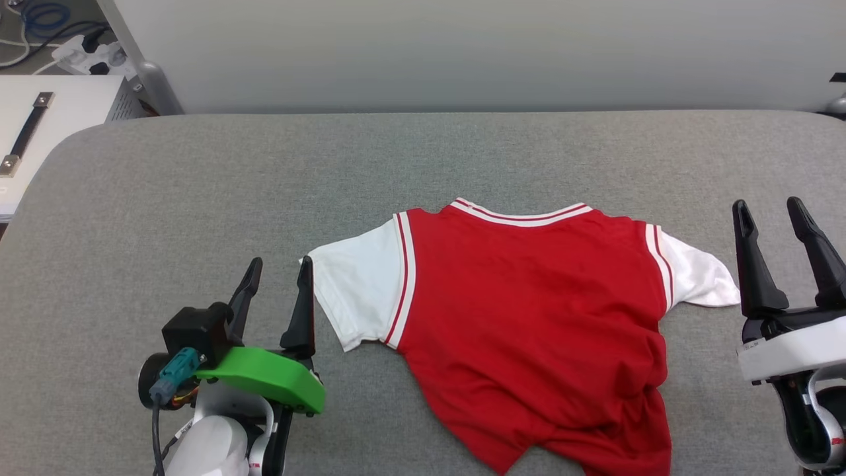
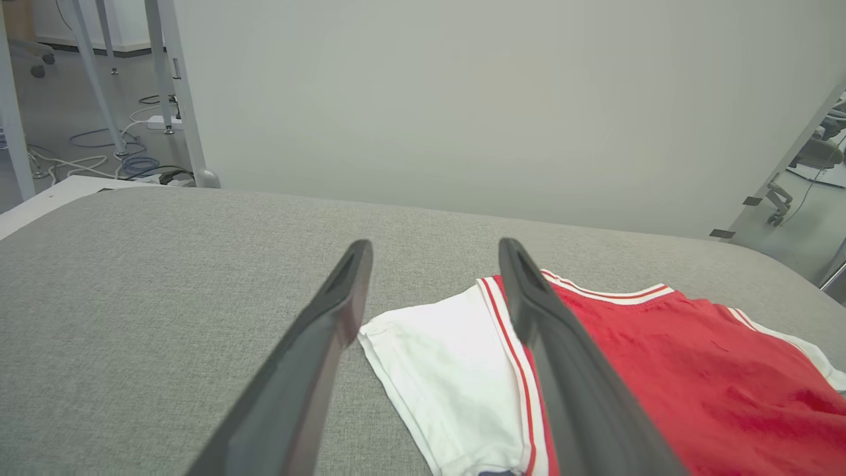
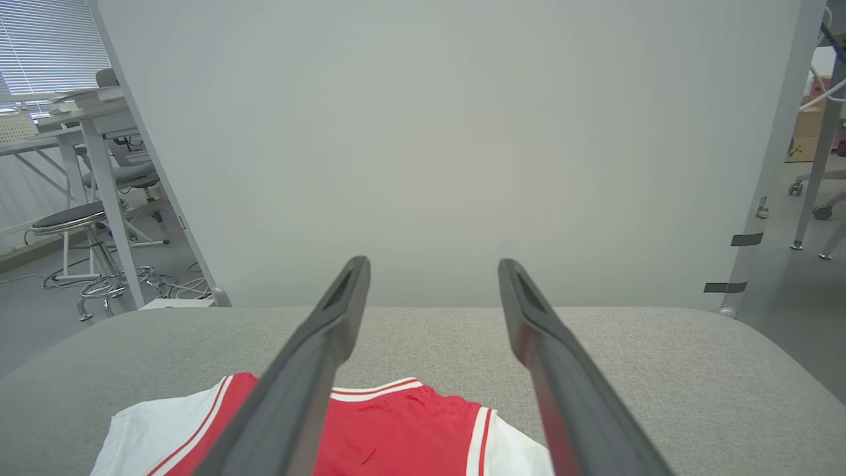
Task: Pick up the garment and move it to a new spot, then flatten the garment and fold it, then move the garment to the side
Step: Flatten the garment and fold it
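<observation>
The garment point(image 1: 529, 311), a red jersey with white short sleeves and striped trim, lies spread on the grey padded table point(image 1: 198, 198), plain side up, its lower hem bunched at the front right. My left gripper point(image 1: 277, 268) stands open just left of the left sleeve, nothing between its fingers. In the left wrist view the garment point(image 2: 661, 370) lies under and right of the open left gripper point(image 2: 433, 251). My right gripper point(image 1: 770, 208) is open beside the right sleeve, holding nothing. The right wrist view shows the garment point(image 3: 396, 430) below the open right gripper point(image 3: 433, 268).
A pale partition wall point(image 1: 462, 53) runs along the table's far edge. A white side table point(image 1: 59, 112) with a black strap sits at the far left, with cables and a power strip point(image 1: 92, 56) behind it. Chairs and desks point(image 3: 79, 172) stand beyond.
</observation>
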